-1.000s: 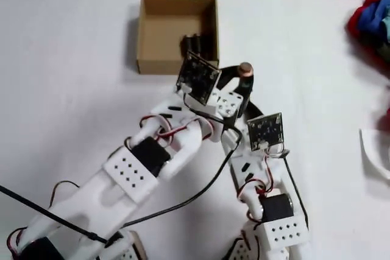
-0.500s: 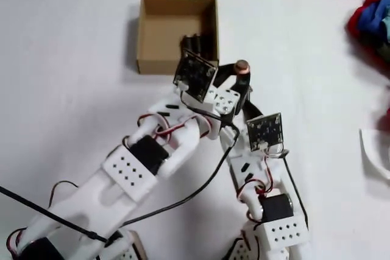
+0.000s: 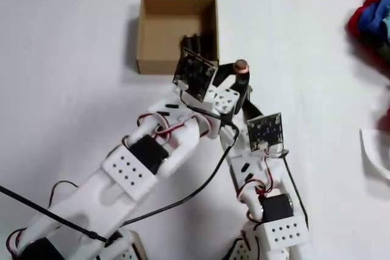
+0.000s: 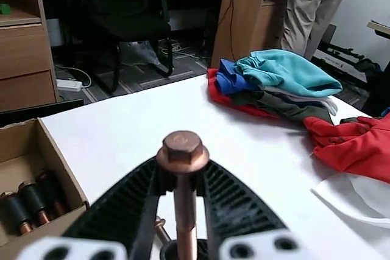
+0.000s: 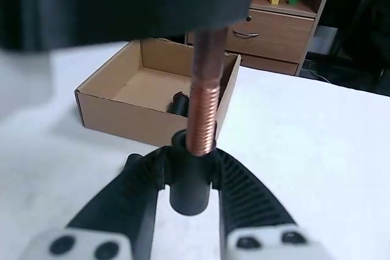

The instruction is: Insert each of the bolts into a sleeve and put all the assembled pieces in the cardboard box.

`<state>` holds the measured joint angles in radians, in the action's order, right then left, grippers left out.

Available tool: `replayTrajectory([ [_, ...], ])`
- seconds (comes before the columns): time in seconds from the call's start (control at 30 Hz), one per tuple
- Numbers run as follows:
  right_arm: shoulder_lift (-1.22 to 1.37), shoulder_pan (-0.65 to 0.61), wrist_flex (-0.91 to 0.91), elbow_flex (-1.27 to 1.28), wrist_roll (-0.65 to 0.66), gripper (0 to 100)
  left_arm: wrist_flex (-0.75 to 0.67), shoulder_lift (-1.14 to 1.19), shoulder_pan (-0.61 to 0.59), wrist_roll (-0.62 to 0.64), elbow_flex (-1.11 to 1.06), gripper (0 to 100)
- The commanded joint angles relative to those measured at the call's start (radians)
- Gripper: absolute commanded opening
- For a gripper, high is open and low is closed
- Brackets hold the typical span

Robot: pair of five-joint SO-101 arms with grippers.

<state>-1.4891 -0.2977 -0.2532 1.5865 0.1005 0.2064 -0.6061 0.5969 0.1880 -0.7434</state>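
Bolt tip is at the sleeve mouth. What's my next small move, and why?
Probably ease the left tool straight down. It grips the bolt just under the head, the right tool holds the sleeve upright beneath it, and most of the shank shows above the sleeve, so the bolt is not yet fully in.

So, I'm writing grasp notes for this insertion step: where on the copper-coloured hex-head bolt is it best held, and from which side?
Take the copper-coloured hex-head bolt by the shank just under its head, from the side, as the left gripper does. It stands upright, and the threaded lower end must stay free to enter the black cylindrical sleeve held by the right gripper.
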Motion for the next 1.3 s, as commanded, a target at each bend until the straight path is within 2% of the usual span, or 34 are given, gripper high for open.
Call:
replayTrajectory([
  [0.0,-0.033,-0.005,-0.001,-0.057,0.009,2.1,-0.003,-0.003,-0.044,-0.006,0.031,3],
  [0.37,-0.031,-0.005,-0.001,-0.057,0.006,2.1,-0.003,0.0,-0.046,-0.005,0.028,3],
  [0.83,-0.031,-0.005,-0.001,-0.057,0.006,2.1,0.005,0.147,-0.011,-0.005,0.028,3],
  [1.13,-0.031,-0.004,-0.001,-0.057,0.008,2.1,0.224,0.144,-0.017,-0.012,0.039,3],
  [1.2,-0.031,-0.004,-0.001,-0.057,0.008,2.1,0.249,0.144,-0.018,-0.012,0.039,7],
  [1.27,-0.028,-0.004,-0.001,-0.057,0.009,2.1,0.27,0.144,-0.02,-0.008,0.039,16],
])
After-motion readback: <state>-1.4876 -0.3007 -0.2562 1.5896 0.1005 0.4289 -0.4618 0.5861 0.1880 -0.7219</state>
